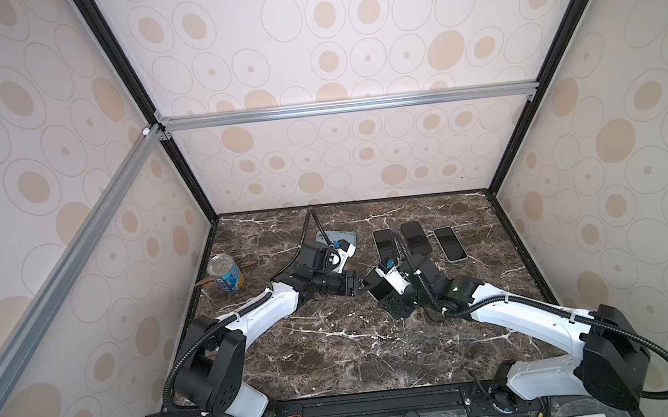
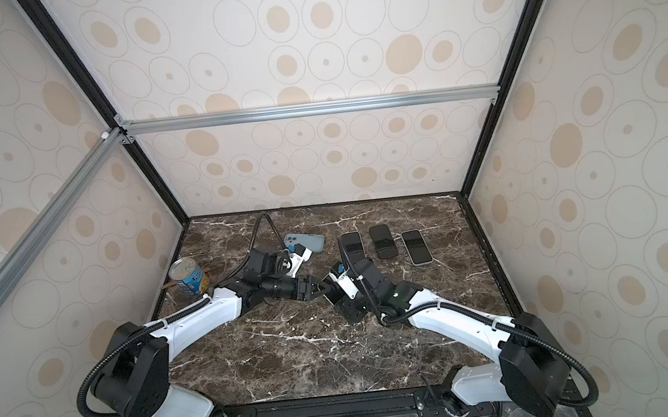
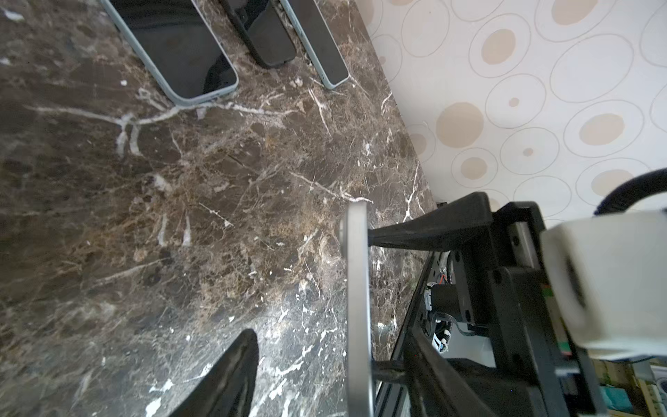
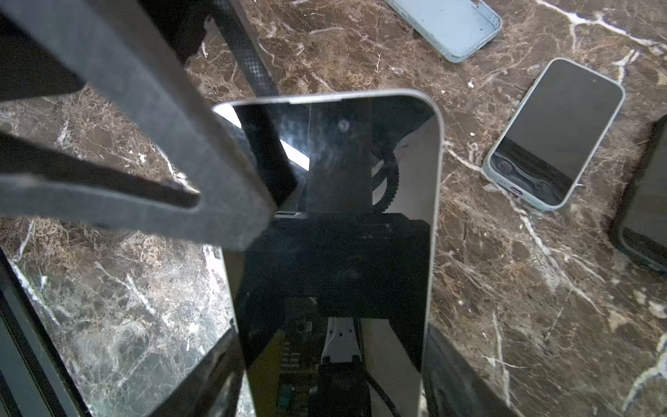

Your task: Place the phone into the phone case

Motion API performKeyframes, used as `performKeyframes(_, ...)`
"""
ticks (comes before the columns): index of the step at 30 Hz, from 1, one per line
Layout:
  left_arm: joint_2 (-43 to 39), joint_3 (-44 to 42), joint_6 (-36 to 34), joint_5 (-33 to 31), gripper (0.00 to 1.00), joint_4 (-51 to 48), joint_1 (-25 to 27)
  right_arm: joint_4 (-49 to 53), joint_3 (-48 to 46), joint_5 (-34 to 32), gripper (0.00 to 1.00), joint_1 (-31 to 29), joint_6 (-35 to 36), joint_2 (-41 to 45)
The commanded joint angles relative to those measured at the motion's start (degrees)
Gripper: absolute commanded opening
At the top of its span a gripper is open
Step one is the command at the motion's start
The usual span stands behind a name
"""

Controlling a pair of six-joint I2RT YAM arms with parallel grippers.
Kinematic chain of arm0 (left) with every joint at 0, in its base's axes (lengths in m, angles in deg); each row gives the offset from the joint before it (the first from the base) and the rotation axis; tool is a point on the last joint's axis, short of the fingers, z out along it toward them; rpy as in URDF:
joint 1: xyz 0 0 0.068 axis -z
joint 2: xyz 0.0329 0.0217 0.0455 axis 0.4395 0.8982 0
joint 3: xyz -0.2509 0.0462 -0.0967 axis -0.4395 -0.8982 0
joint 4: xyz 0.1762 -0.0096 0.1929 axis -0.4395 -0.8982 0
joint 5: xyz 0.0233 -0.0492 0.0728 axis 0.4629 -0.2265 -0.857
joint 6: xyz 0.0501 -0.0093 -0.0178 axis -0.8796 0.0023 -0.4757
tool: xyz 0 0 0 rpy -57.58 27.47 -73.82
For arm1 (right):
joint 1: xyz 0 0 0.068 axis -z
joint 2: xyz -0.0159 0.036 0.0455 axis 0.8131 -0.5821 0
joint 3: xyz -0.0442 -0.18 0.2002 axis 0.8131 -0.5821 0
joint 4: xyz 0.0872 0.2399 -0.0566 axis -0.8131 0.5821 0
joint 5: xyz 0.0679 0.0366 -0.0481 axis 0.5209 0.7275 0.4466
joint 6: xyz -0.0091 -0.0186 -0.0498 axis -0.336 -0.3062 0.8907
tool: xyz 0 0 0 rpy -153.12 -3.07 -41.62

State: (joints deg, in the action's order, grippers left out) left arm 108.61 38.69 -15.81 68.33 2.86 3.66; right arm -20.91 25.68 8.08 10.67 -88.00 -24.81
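Right wrist footage is dominated by the phone (image 4: 343,216), which is held up off the tabletop (image 4: 523,289) with its dark screen turned to the camera and is clamped by the right end effector (image 1: 376,291). In both top views the left end effector (image 1: 361,285) is seen meeting it tip to tip near the middle of the tabletop. Its jaws are partly open and set astride the phone: one finger (image 4: 151,169) is laid across the screen side and the other is passed behind. In the left wrist view the phone is seen edge-on, and bare tabletop is visible between it and one finger (image 3: 231,379), so no grip is made by that end effector; whether the screen-side finger touches cannot be told. The case (image 1: 337,237), pale blue and empty, is laid flat towards the back, just beyond the left wrist and left of three more phones (image 1: 413,237) set side by side. A can (image 1: 226,275) is stood near the left edge.
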Motion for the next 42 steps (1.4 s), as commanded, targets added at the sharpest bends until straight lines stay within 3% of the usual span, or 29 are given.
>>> performKeyframes(1, 0.01, 0.30, -0.14, 2.36, 0.52, 0.77, -0.60, -3.00, 1.69, 0.86, 0.64, -0.59, 1.21, 0.74)
performKeyframes(19, 0.09, -0.13, 0.34, 4.73, 0.08, 2.32, -1.08, -4.13, 1.91, -0.57, 0.64, -1.53, 0.52, 1.56)
performKeyframes(22, 0.00, -0.06, 0.24, 4.74, 0.00, 2.30, -1.30, -4.60, 1.82, -0.82, 0.71, -1.54, 0.12, 2.28)
performKeyframes(24, -0.37, -0.11, 0.34, 4.73, 0.00, 2.70, -1.58, -4.45, 1.89, -1.18, 0.81, -1.53, -0.17, 2.72)
performKeyframes(26, -1.14, -0.61, 0.83, 4.59, 0.00, 3.81, -1.93, -4.57, 2.13, -1.48, 1.00, -1.53, -0.82, 3.38)
performKeyframes(35, -11.12, -6.04, 4.19, 1.84, 0.00, 15.53, -4.75, -9.73, 1.22, -4.79, 1.00, -1.40, -6.24, 12.46)
performKeyframes(42, -20.55, -11.50, 10.79, -0.40, 0.00, 31.03, -6.61, -15.17, 0.41, -6.20, 1.00, -0.51, -9.58, 22.71)
